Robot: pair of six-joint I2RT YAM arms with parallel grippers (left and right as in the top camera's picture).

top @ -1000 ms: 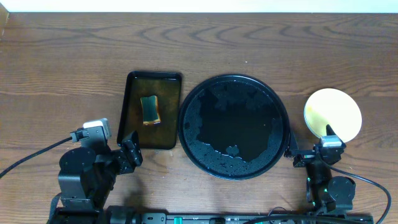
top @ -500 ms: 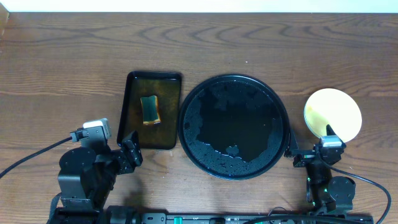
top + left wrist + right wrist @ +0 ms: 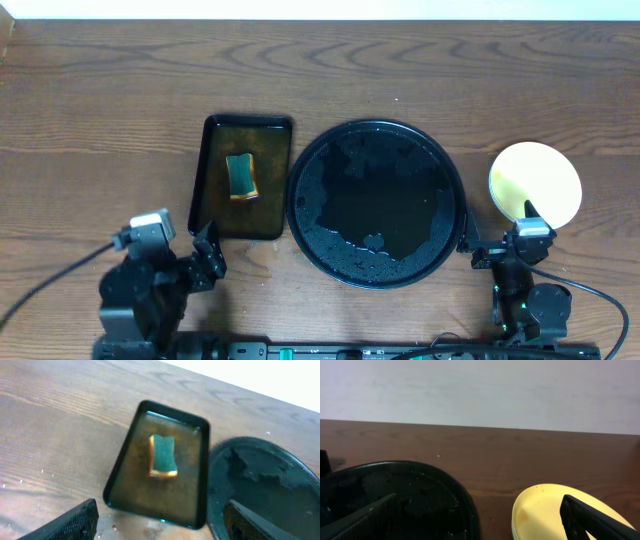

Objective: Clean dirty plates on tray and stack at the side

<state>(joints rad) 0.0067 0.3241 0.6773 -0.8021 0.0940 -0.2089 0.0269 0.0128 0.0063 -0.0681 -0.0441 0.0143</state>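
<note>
Pale yellow round plate (image 3: 536, 182) lay flat on the brown wood-grain tabletop (image 3: 100, 100), close to the right edge and about midway between the far and near edges. Whether other plates sat beneath it could not be told. It lay apart from the large round glossy black tray (image 3: 440, 160), which sat at the centre of the worktop, its floor showing irregular wet patches.

Just left of that tray, almost touching its rim, stood a smaller rectangular dark tray (image 3: 265, 200) with a wet, brownish floor. A green-and-yellow sponge (image 3: 241, 177) lay flat in its middle.

Left gripper (image 3: 208, 252) hovered near the front edge, just short of the rectangular tray's near end. Its fingers were spread wide and held nothing.

Right gripper (image 3: 497, 228) sat near the front edge, between the black tray and the plate. Its fingers were spread apart and empty, one by the tray's rim and one over the plate's near edge.
</note>
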